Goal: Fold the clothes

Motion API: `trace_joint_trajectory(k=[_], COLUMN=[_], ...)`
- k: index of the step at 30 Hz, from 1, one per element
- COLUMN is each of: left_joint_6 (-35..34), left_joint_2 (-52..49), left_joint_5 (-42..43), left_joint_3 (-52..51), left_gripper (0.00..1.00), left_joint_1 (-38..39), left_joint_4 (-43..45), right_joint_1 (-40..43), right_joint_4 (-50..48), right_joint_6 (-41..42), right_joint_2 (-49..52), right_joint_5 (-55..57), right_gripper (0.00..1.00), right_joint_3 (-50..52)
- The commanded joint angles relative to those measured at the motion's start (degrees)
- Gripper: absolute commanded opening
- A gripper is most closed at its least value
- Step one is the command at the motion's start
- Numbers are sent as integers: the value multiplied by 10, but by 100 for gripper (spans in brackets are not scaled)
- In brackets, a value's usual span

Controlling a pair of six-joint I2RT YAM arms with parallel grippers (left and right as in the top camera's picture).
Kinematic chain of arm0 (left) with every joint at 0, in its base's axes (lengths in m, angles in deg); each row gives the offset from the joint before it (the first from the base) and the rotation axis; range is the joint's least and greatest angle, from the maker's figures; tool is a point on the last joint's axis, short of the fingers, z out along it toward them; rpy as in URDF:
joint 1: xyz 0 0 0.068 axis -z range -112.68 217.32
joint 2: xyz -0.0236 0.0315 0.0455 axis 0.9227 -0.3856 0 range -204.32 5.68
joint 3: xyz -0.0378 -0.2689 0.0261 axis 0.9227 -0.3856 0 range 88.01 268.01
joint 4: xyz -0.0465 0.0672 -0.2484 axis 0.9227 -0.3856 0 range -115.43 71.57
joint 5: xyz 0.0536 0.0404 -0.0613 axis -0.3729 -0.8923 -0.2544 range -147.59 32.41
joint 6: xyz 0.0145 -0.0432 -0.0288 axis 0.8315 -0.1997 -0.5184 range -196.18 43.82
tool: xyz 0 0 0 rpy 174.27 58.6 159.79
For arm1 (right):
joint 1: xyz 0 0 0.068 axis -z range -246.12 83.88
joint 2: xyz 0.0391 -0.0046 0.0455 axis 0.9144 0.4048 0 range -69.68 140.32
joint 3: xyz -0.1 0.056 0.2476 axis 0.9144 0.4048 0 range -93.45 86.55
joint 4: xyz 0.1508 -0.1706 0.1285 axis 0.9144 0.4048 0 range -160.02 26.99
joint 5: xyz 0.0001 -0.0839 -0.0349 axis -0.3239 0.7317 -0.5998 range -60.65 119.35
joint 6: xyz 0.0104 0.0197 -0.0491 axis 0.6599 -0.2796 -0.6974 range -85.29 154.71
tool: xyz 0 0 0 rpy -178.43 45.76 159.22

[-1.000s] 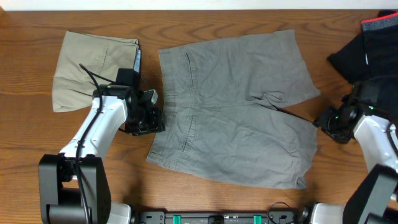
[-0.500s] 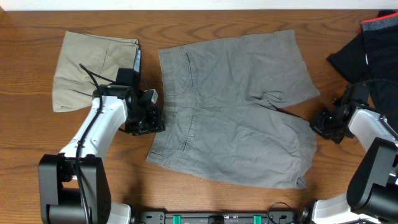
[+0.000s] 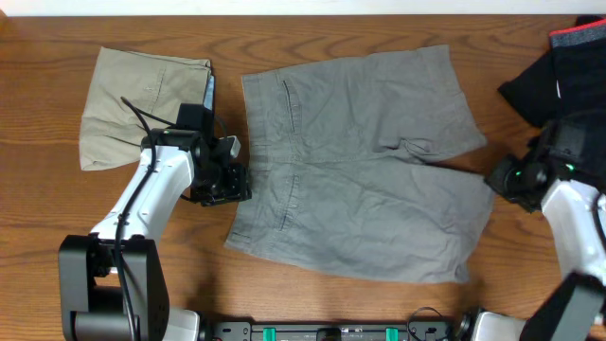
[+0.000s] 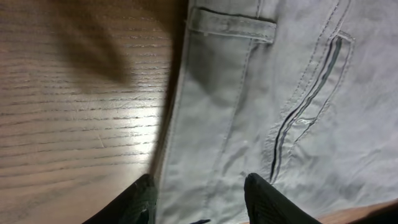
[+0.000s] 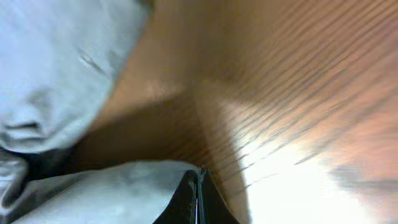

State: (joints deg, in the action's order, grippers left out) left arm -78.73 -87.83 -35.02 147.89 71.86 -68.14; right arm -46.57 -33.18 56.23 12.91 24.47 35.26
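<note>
The grey shorts [image 3: 360, 161] are laid flat and unfolded at the centre of the table [image 3: 57, 218], with the waistband [image 3: 254, 133] to the left. The left gripper [image 3: 230, 182] is set at the waistband edge, its jaws parted astride the cloth with nothing pinched. The right gripper [image 3: 499, 177] is closed tight on the hem [image 5: 124, 177] of the nearer leg. Folded beige shorts [image 3: 142, 104] are noted far left and a black garment [image 3: 554, 76] far right.
</note>
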Motion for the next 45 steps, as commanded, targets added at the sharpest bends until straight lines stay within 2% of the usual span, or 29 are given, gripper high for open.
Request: trace_joint_trajectory(k=[1,5,6,9,13,19,24,27,29,30,31,32,33,34,38,41,44,45], left_joint_6=[10,10,10,10,10,10,10,10,10,10,10,10,10,10,10,10,11,13], left_joint_2=[5,5,5,5,5,5,5,5,5,5,5,5,5,5,5,5,5,5], left_joint_5=[4,4,4,4,4,4,4,4,4,4,4,4,4,4,4,7,8,8], left_joint_3=[12,12,12,12,12,12,12,12,12,12,12,12,12,12,12,12,12,12], left_gripper=[49,49,49,49,49,49,49,49,49,49,49,49,49,48,32,15,14,17], left_joint_1=[-2,-2,-2,-2,-2,-2,-2,-2,-2,-2,-2,-2,-2,-2,-2,-2,-2,-2], left_joint_4=[-2,-2,-3,-2,-2,-3,-2,-1,1,3,5,6,8,8,20,51,54,37], right_joint_1=[7,7,7,7,8,8,7,7,7,7,7,7,7,7,-6,-20,-29,-28], right_joint_4=[9,28,28,19,24,83,147,144,99,62,27,-6,-33,-63,-157,-204,-221,-219], right_joint_6=[29,58,59,59,59,33,11,11,11,0,-15,-28,-33,-32,-31,-35,-55,-60], right_joint_2=[-23,-14,-10,7,19,19,19,19,19,19,19,19,19,19,20,21,21,21], right_joint_5=[65,126,136,150,144,44,29,30,26,10,-18,-54,-89,-125,-186,-188,-195,-195], right_gripper=[1,1,4,22,33,33,34,35,37,33,18,8,4,2,1,1,1,1], right_joint_3=[-12,-9,-9,-9,-9,-9,-1,19,38,50,60,70,78,87,114,120,119,119])
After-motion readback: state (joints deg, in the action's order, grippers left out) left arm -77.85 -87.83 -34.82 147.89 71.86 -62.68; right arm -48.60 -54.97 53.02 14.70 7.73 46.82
